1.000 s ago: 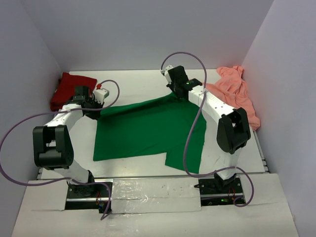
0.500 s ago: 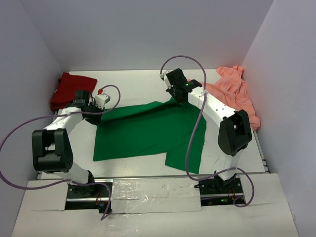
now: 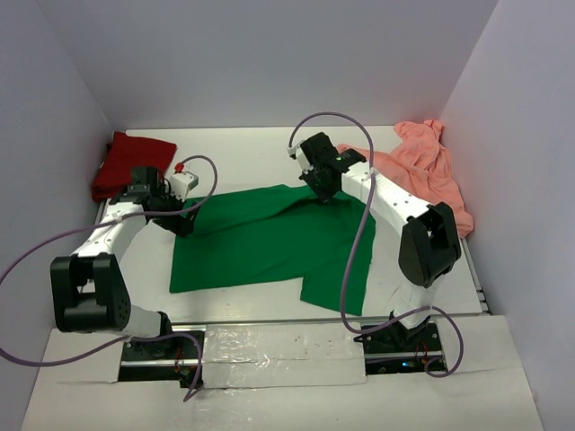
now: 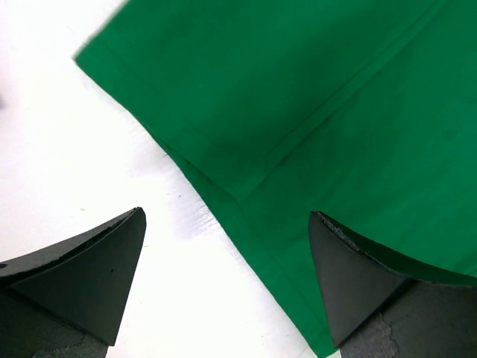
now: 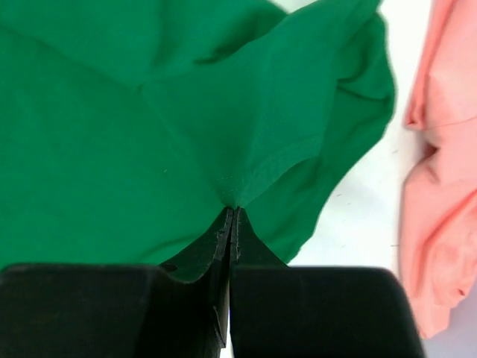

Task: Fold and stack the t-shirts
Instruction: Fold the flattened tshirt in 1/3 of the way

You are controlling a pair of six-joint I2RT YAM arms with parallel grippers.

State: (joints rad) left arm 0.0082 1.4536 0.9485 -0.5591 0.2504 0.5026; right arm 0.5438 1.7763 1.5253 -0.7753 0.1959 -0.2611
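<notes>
White table point(image 3: 252, 153), walled on three sides. Green t-shirt point(image 3: 269, 238) lies spread across the middle, mostly flat, with its far edge bunched and raised on the right. Red t-shirt point(image 3: 126, 162) is heaped in the far left corner and pink t-shirt point(image 3: 431, 171) is heaped at the far right; both are apart from the grippers.

Right gripper point(image 5: 231, 212) has its fingers pressed fully together, pinching a hem ridge at the green shirt's far right edge; cloth puckers up into the tips.

Left gripper point(image 4: 226, 216) is wide open and holds nothing. It straddles the shirt's left edge, with one finger over bare table and the other over cloth.

Step looks like finishing a fold, with the right end still to be laid down. To do it well, the left should probably stay open and move clear without catching the laid cloth. Then lower the right end flat and let go. An uneven set-down risks a skewed crease.
</notes>
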